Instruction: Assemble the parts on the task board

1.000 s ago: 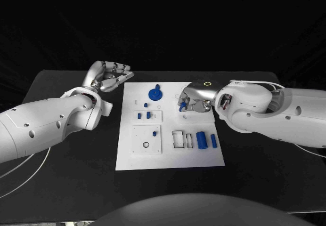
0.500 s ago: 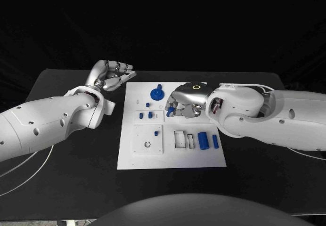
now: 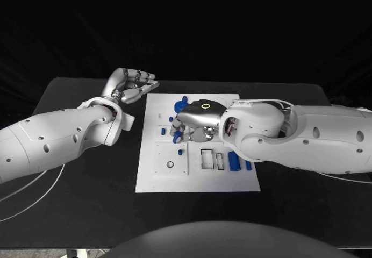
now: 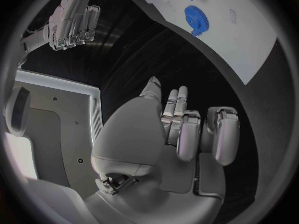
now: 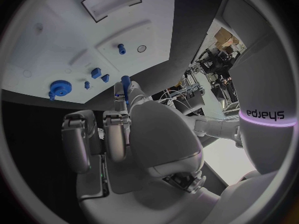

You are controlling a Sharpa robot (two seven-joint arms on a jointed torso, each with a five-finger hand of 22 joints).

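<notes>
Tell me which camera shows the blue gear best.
The left wrist view: the blue gear lies unobstructed on the task board, teeth visible. The right wrist view shows it small near the rim; in the head view the right hand partly hides it.

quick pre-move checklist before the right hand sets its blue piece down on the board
1. Right hand holds a part: ok. The right wrist view shows a small blue piece pinched at its fingertips.
2. Right hand over the task board: ok, it is above the board's middle rows.
3. Target slot visible: cannot tell. The hand covers the spot beneath it in the head view.
4. Left hand out of the way: ok. It is off the board's far left corner with fingers curled, holding nothing.
5. Blue gear seated on the board: ok, it lies flat near the far edge.
6. Piece aligned to its slot: cannot tell.
</notes>
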